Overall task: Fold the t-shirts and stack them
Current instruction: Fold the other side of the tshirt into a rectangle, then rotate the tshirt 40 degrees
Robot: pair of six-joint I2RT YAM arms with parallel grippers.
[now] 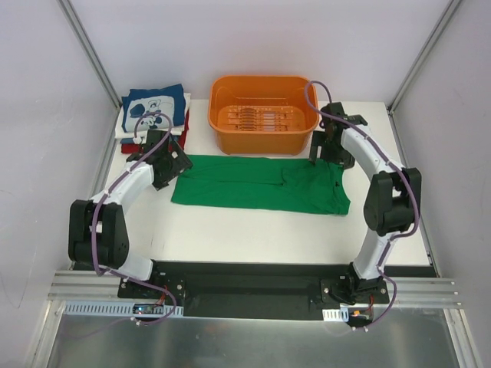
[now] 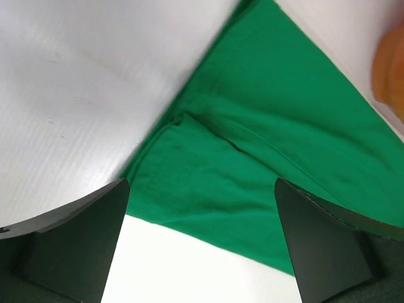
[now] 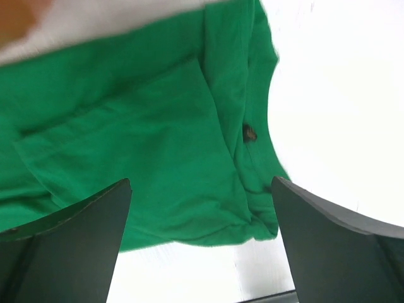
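From the top camera, you see the green t-shirt (image 1: pixel 257 184) lying flat on the white table (image 1: pixel 230 238) as a long band running left to right, just in front of the orange tub (image 1: pixel 263 113). At the far left corner sits the stack of folded t-shirts (image 1: pixel 156 111), with a navy one with white print on top and white and red edges showing below it. Your left gripper (image 1: pixel 180 162) is at the shirt's left end and your right gripper (image 1: pixel 317 153) at its far right corner, beside the tub. From this height you cannot read how the jaws stand.

In the left wrist view, your left gripper (image 2: pixel 202 183) is released. Its two dark fingers (image 2: pixel 76 246) stand wide apart with nothing between them. Below them the green t-shirt (image 2: pixel 265 126) spreads across the table (image 2: pixel 82 95), with a folded seam running diagonally through the cloth. Its near edge runs between the fingers. A sliver of the orange tub (image 2: pixel 391 69) shows blurred at the right edge.

In the right wrist view, your right gripper (image 3: pixel 201 182) is also let go, with its fingers (image 3: pixel 334 246) spread and gripping nothing. The green t-shirt (image 3: pixel 126 107) fills the left and centre of the view, with a folded layer on top. A small dark mark (image 3: pixel 249 132) sits near its rumpled edge. The bare table (image 3: pixel 334 95) lies to the right.
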